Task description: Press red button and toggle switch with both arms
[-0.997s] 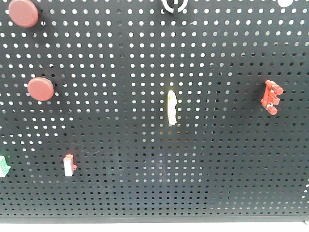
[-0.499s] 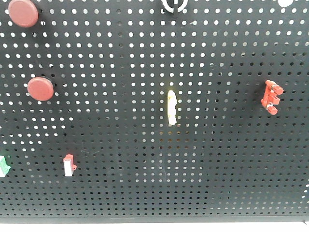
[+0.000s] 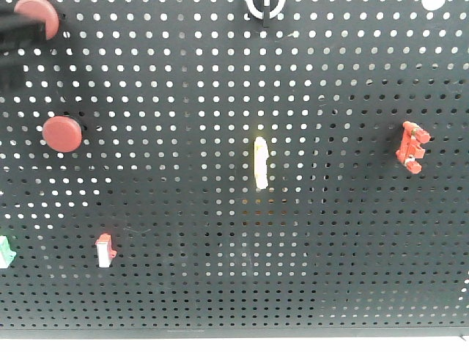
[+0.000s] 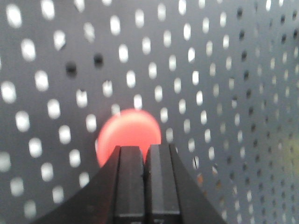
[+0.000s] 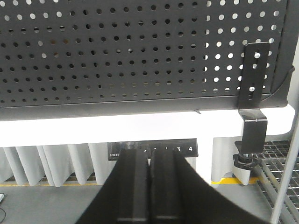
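A black pegboard (image 3: pixel 220 88) carries two round red buttons, an upper one (image 3: pixel 42 15) and a lower one (image 3: pixel 61 134). My left gripper (image 3: pixel 18 40) shows as a dark blur at the top left, partly over the upper button. In the left wrist view the left gripper (image 4: pixel 145 148) is shut, with a red button (image 4: pixel 128 127) close in front of its tips; I cannot tell if they touch. A red switch block (image 3: pixel 411 147) sits at the right. My right gripper (image 5: pixel 150 155) is shut and empty, below the pegboard's bottom edge (image 5: pixel 140 100).
A pale yellow switch (image 3: pixel 260 163) is at the board's centre, a small red-and-white switch (image 3: pixel 105 250) at the lower left, a green-and-white part (image 3: pixel 4 251) at the left edge, a black knob (image 3: pixel 264 9) at the top. A black bracket (image 5: pixel 254 93) hangs at the board's right corner.
My left gripper has come into the front view at the top left and now partly covers the upper red button. The buttons and switches have not moved.
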Robot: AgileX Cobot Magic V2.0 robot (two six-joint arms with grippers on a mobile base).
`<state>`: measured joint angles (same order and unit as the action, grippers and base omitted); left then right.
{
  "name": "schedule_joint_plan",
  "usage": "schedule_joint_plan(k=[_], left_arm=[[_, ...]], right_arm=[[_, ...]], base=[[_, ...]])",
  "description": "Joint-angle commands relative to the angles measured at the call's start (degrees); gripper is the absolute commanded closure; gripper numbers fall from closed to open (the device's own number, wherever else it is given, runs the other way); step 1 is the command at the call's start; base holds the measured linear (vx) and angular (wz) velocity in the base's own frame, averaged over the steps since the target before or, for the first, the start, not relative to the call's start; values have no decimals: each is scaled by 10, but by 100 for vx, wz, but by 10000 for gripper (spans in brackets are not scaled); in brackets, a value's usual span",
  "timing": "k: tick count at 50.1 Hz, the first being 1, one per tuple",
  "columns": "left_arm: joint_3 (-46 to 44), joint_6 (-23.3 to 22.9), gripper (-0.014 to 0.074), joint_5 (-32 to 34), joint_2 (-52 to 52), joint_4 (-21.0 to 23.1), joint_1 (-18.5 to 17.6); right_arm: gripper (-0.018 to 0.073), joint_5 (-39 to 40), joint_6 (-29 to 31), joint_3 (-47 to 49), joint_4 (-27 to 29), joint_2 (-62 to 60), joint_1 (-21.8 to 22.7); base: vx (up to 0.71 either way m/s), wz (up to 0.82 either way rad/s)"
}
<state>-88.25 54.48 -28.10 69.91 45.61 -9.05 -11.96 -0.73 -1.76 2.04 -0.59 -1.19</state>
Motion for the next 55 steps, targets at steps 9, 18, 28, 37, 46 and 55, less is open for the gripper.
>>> schedule_joint_plan(k=[9, 18, 28, 37, 46, 55], left_arm=[[-29, -17, 595, 48, 35, 21, -4], [-29, -15, 595, 44, 35, 21, -4], [-29, -8, 595, 17, -14, 20, -3], [-28, 1, 595, -37, -86, 19, -3], [-4, 0, 595, -81, -142, 18, -3], [100, -3, 595, -87, -206, 16, -3]], right_arm=[[559, 49, 1, -7, -2, -10, 2], [559, 49, 1, -7, -2, -10, 2], [559, 49, 1, -7, -2, -10, 2], [559, 49, 1, -7, -2, -10, 2], [559, 50, 1, -7, -2, -10, 2], [559, 50, 1, -7, -2, -10, 2]], base=[[0, 0], [0, 0], [0, 1], [0, 0], [0, 0], [0, 0]])
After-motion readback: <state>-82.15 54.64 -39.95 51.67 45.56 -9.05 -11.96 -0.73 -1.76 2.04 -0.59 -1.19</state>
